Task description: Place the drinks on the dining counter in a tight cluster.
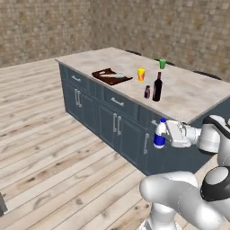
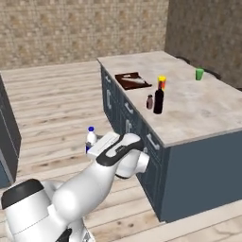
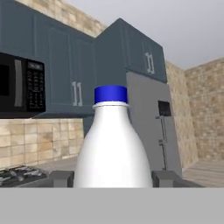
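White plastic with a blue cap and a blue label, the water bottle [image 1: 159,134] stood upright between the fingers [image 3: 61,178] of the gripper [image 1: 164,134], which were clamped against its two sides. It was held in the air beside the dining counter [image 1: 193,96], above the level of the beige marble top and in front of the blue-grey drawer fronts. In the hand view its rounded shoulder and narrow neck rose straight up from between the finger tips. Beyond the gripper, up on the counter top, the dark red wine bottle [image 1: 157,87] stood upright with the tiny maroon bottle [image 1: 147,92] just beside it. A yellow cup [image 1: 141,74] stood near them, further from the fingers.
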